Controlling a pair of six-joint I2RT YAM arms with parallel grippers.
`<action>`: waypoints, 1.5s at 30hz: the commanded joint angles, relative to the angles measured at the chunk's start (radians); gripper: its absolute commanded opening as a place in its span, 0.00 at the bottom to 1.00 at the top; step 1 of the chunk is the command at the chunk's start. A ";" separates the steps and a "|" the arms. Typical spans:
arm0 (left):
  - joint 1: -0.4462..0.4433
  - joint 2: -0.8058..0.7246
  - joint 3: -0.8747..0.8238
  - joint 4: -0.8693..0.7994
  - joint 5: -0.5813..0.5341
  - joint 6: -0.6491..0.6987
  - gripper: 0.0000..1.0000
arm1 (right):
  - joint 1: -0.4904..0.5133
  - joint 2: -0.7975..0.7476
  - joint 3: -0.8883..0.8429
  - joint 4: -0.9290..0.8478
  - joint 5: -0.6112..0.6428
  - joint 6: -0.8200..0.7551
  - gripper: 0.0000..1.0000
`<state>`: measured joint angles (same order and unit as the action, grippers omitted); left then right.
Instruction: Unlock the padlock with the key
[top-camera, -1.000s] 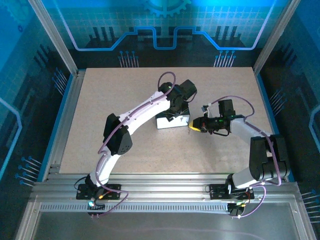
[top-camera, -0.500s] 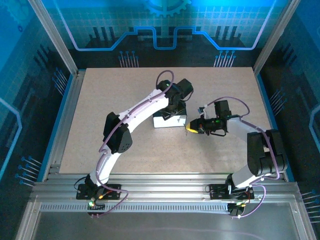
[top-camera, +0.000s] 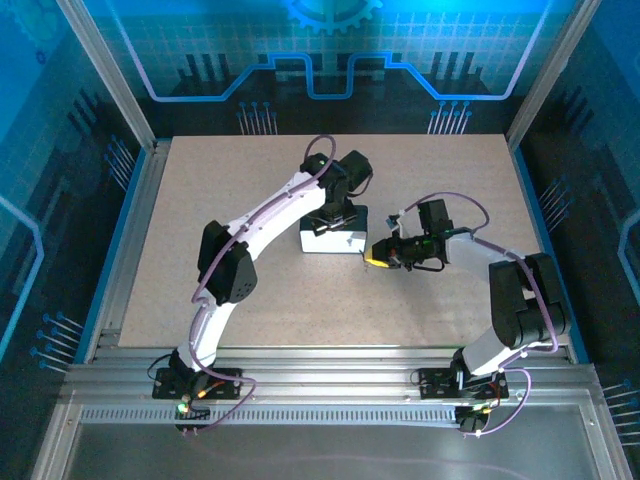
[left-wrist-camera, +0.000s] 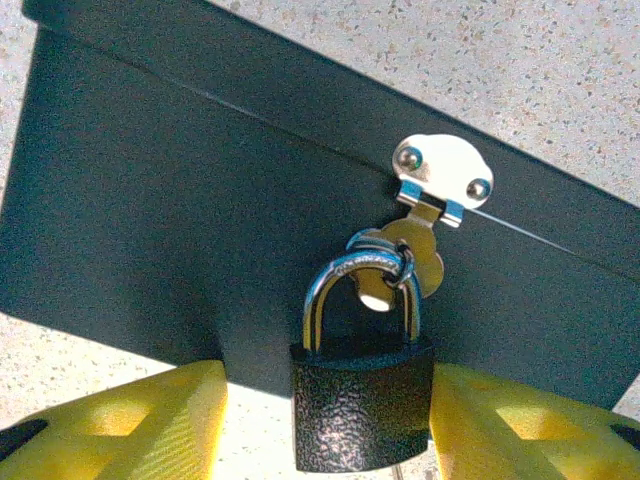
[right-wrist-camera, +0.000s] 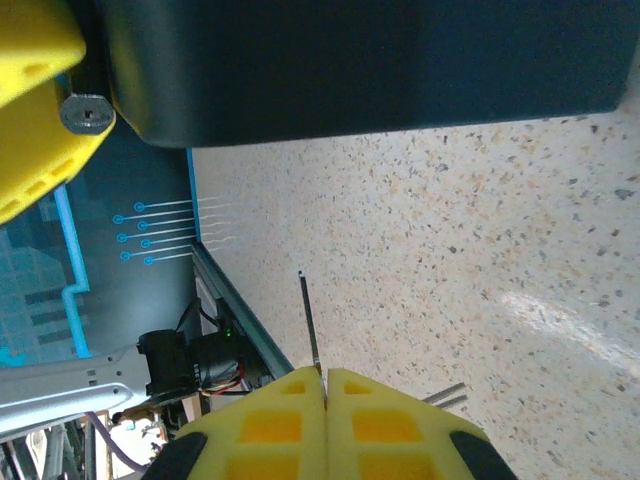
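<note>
The padlock (left-wrist-camera: 362, 410), black-bodied with a chrome shackle, hangs from the hasp (left-wrist-camera: 440, 175) of the dark blue tin (left-wrist-camera: 180, 200). My left gripper (left-wrist-camera: 328, 400) stands open around the lock's body. Its right finger (left-wrist-camera: 500, 420) lies against the lock and its left finger (left-wrist-camera: 150, 420) is a small gap away. In the top view the left gripper (top-camera: 335, 215) is over the tin (top-camera: 330, 240). My right gripper (right-wrist-camera: 325, 372) is shut on the key (right-wrist-camera: 308, 320), whose thin blade sticks out edge-on towards the tin (right-wrist-camera: 380, 60). From above, the right gripper (top-camera: 378, 255) is just right of the tin.
The speckled beige table (top-camera: 200, 220) has open room on the left and at the back. Metal rails (top-camera: 330, 375) run along the near edge, and frame posts (top-camera: 105, 70) stand at the corners. A finger of the left gripper (right-wrist-camera: 30, 100) shows in the right wrist view.
The left arm and the tin under it have shifted left and slightly back. The right gripper, still shut on the key, has followed to the left.
</note>
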<state>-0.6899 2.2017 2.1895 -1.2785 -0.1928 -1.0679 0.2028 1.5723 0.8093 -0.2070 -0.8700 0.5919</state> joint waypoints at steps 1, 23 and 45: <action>0.016 -0.021 0.019 0.014 0.035 0.051 0.56 | 0.029 0.005 0.025 0.016 0.006 0.018 0.00; 0.021 -0.012 -0.020 0.110 0.134 0.055 0.36 | 0.127 -0.127 -0.008 0.224 0.057 0.342 0.00; 0.065 -0.059 -0.134 0.213 0.221 0.064 0.35 | 0.096 0.033 -0.009 0.576 0.057 0.652 0.00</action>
<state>-0.6365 2.1513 2.0834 -1.0653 0.0063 -0.9955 0.3119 1.6260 0.8043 0.3252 -0.8162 1.2320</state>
